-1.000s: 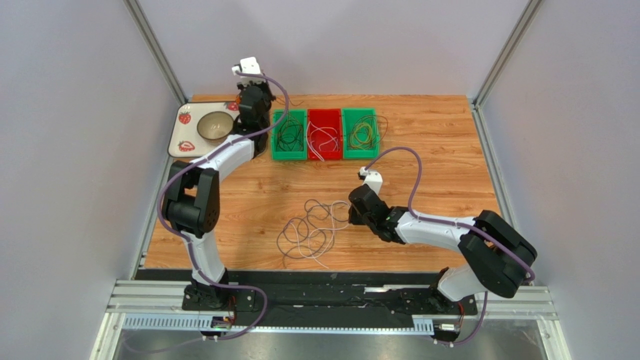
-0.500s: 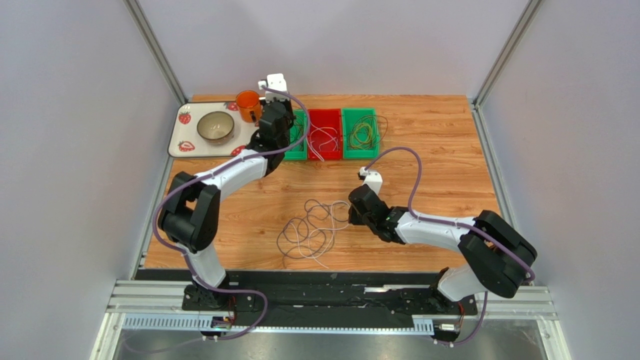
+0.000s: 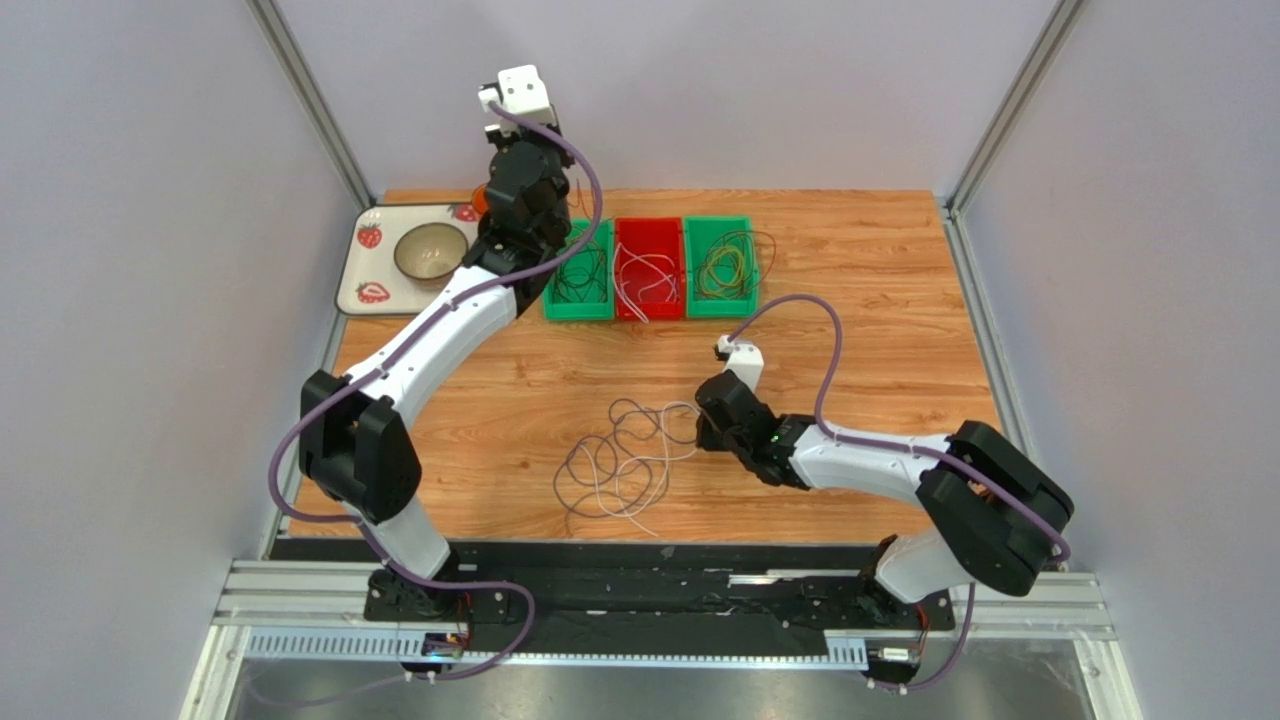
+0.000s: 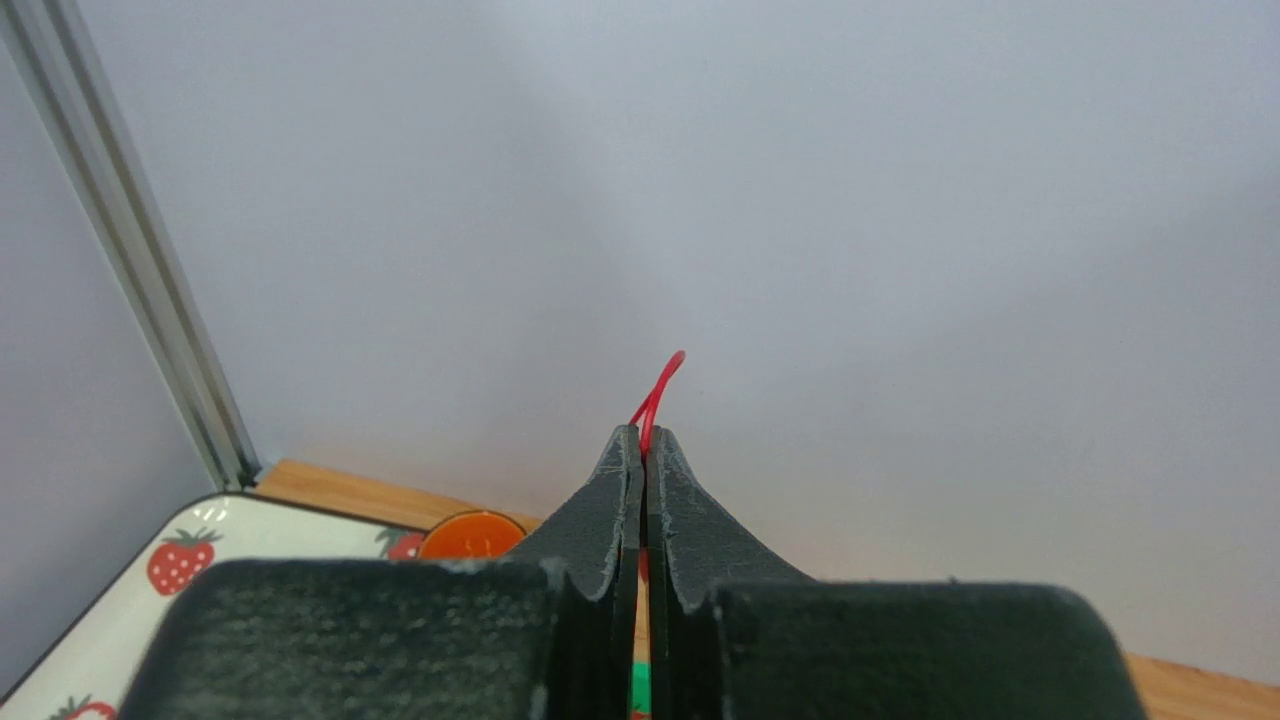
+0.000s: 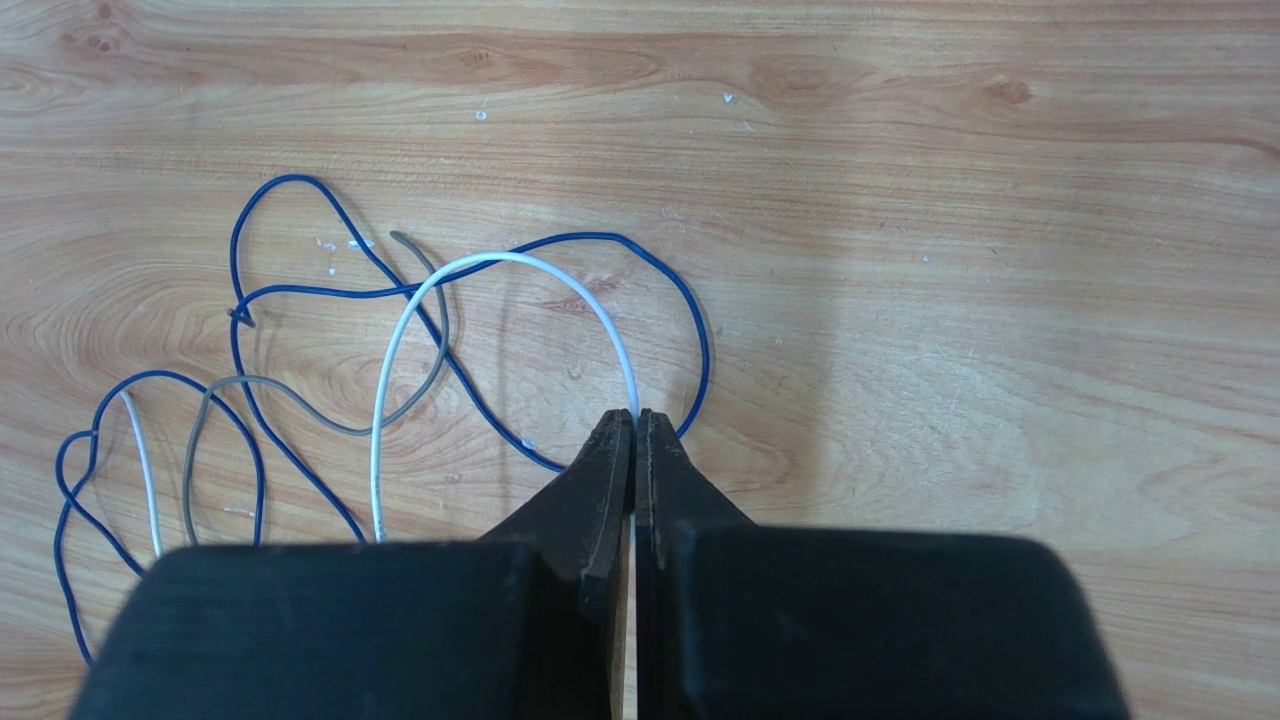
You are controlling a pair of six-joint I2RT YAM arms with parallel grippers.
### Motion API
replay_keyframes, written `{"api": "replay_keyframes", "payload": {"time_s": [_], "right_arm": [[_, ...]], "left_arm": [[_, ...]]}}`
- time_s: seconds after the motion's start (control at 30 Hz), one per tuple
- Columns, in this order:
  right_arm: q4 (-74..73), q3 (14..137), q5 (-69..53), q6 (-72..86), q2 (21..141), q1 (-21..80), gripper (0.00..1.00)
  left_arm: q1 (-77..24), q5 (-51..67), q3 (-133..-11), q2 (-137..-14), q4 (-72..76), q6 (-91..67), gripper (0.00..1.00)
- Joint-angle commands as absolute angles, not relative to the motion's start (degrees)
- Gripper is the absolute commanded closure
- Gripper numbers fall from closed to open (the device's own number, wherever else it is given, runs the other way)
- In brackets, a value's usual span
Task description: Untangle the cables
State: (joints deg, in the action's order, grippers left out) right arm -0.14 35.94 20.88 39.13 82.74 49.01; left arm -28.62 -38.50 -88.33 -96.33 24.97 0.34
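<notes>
The left claw (image 4: pixel 643 435) hangs high over the table's (image 3: pixel 857 300) 11 o'clock corner, pressed together on a thin red wire (image 4: pixel 661 383) that pokes past its tips. The right claw (image 5: pixel 633 420) pinches a white wire (image 5: pixel 504 258) at the 3 o'clock edge of the tangled cables (image 3: pixel 619 458), which lie toward 6 o'clock.

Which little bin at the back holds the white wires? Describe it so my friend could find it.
On the wooden table, look to the far edge, where three small bins stand in a row. It is the middle one, the red bin, holding white wires; its left neighbour and right neighbour are both green.
</notes>
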Motion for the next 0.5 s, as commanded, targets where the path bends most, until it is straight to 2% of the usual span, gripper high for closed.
{"api": "replay_keyframes", "payload": {"time_s": [0.0,0.47], "right_arm": [[1.8,36.7,23.0,38.8,81.7,49.5,1.0],[1.8,36.6,23.2,38.7,81.6,49.6,1.0]], "left_arm": [[-29.0,-40.7,-87.6,-94.8,24.9,3.9,1.0],[-29.0,-47.5,-85.7,-103.9,29.2,5.8,1.0]]}}
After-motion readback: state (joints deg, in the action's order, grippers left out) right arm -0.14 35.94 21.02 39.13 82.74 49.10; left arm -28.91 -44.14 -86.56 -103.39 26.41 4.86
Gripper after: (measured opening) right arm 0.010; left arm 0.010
